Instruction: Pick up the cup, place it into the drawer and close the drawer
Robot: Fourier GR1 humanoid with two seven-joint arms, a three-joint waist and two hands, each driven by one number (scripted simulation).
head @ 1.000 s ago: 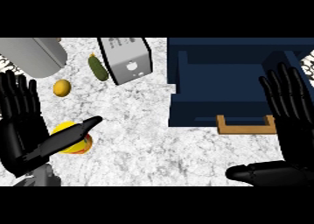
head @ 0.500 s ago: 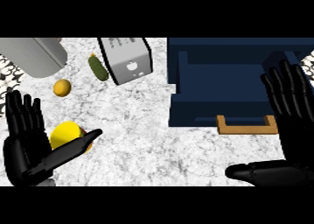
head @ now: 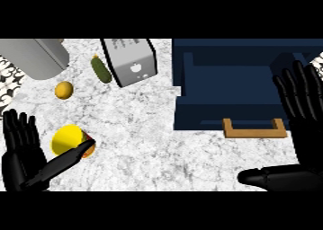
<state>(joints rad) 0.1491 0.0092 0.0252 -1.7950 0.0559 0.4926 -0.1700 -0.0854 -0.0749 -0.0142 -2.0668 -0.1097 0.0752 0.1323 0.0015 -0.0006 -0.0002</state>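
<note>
Table [head: 144, 134]: grey-white speckled stone top, carrying all items below.

Cup [head: 69, 139]: yellow, with a red patch at its lower right side; stands on the table at the lower left, well apart from the drawer. Its mouth faces up toward me.

My left hand [head: 24, 155]: lower left corner, fingers straight and spread, pointing up; thumb stretched out to the right, its tip lying against the cup's lower right edge. Nothing is gripped; the hand is wide.

My right hand [head: 303, 105]: right edge, fingers straight and pointing up, overlapping the drawer's right side; thumb lies low across the bottom right. Wide, holding nothing.

Drawer [head: 237, 90]: dark blue, pulled out, upper right of the table; wooden handle [head: 254, 130] on its near front edge.

Toaster [head: 130, 60]: silver, upper middle, tilted.

Cucumber [head: 101, 69]: green, just left of the toaster.

Orange fruit [head: 64, 90]: small, between cucumber and cup.

Grey container [head: 31, 56]: large, upper left corner.
</note>
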